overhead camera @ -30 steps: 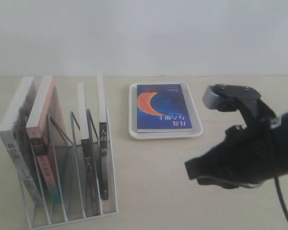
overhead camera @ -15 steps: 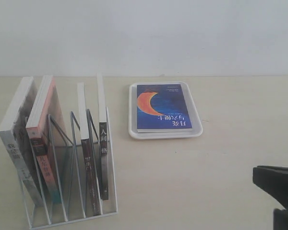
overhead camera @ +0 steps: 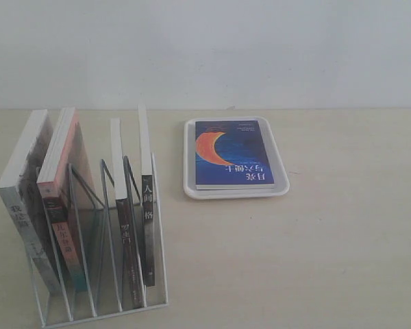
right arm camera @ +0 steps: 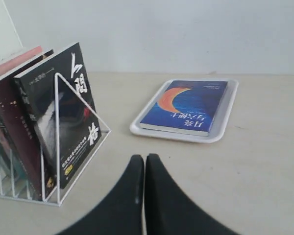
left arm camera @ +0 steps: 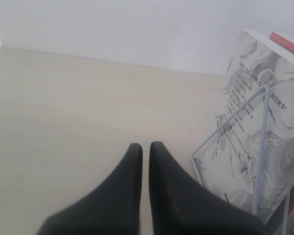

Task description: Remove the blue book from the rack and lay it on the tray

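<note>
The blue book [overhead camera: 233, 153] with its orange crescent lies flat, cover up, inside the white tray [overhead camera: 237, 190] at the middle back of the table. The right wrist view shows the same blue book [right arm camera: 186, 106] on the tray [right arm camera: 226, 121]. The white wire rack [overhead camera: 99, 301] stands at the front left and holds several upright books. Neither arm shows in the exterior view. My right gripper [right arm camera: 144, 157] is shut and empty, hovering over bare table short of the tray. My left gripper [left arm camera: 145, 145] is shut on nothing, beside the rack's [left arm camera: 262, 147] outer end.
In the rack stand a marbled white book [overhead camera: 24, 199], a red-spined book [overhead camera: 58, 212] and two black-spined books [overhead camera: 147, 226]. A white wall closes off the back of the table. Bare tabletop lies between rack and tray.
The right arm has drawn back toward the lower right and left the exterior view. The blue book stays flat on the tray, and the rack has not moved.
</note>
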### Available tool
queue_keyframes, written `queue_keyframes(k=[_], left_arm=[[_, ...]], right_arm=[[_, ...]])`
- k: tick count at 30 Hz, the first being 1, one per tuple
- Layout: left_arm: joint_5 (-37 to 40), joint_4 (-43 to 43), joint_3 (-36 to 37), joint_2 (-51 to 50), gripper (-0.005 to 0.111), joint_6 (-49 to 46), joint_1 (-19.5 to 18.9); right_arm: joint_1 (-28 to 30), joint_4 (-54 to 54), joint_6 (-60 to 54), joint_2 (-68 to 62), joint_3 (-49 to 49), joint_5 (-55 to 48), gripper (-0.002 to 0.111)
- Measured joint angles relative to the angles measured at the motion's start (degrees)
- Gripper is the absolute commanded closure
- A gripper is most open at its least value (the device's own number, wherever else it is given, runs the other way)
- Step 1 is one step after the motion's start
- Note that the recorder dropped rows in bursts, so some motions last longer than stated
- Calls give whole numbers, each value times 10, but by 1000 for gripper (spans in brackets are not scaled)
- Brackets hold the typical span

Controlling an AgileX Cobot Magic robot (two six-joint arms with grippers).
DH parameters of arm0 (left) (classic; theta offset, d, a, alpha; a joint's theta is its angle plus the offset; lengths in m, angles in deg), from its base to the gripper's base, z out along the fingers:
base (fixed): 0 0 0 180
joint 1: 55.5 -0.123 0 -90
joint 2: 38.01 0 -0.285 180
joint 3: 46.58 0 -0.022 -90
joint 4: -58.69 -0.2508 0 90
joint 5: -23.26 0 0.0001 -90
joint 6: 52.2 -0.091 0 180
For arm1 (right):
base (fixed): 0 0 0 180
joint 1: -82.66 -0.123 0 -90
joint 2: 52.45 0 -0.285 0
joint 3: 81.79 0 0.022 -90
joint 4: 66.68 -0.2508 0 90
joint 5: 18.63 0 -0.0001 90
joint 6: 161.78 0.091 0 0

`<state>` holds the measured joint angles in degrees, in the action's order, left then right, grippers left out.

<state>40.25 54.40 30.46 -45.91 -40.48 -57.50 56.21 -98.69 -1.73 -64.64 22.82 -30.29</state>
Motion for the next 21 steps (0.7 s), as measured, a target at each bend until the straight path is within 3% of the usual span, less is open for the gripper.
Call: queue_keyframes(k=[9,21], left_arm=[[0,0,0,0,102,0,0],[0,0,0,0,102,0,0]], right_arm=[[92,-5,18,41,-16,28,108],[109,-6,21,41,-16,46,108]])
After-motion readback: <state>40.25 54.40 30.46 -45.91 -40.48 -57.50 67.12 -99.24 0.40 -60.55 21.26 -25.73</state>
